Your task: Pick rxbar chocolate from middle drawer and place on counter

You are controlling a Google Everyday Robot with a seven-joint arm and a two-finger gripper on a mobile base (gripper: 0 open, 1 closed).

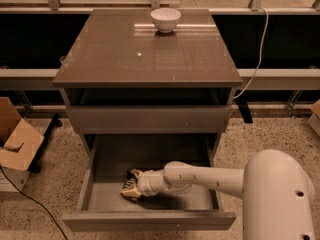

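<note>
The middle drawer is pulled out, showing its grey floor and side walls. My gripper is down inside it at the front left, close to the floor, on the end of the white arm that reaches in from the right. No rxbar chocolate shows apart from the gripper; whatever lies under or in the gripper is hidden. The counter is the glossy grey-brown cabinet top above the drawers.
A white bowl stands at the back of the counter. Another drawer front sits shut above the open one. A cardboard box lies on the speckled floor at the left, and a cable hangs at the right.
</note>
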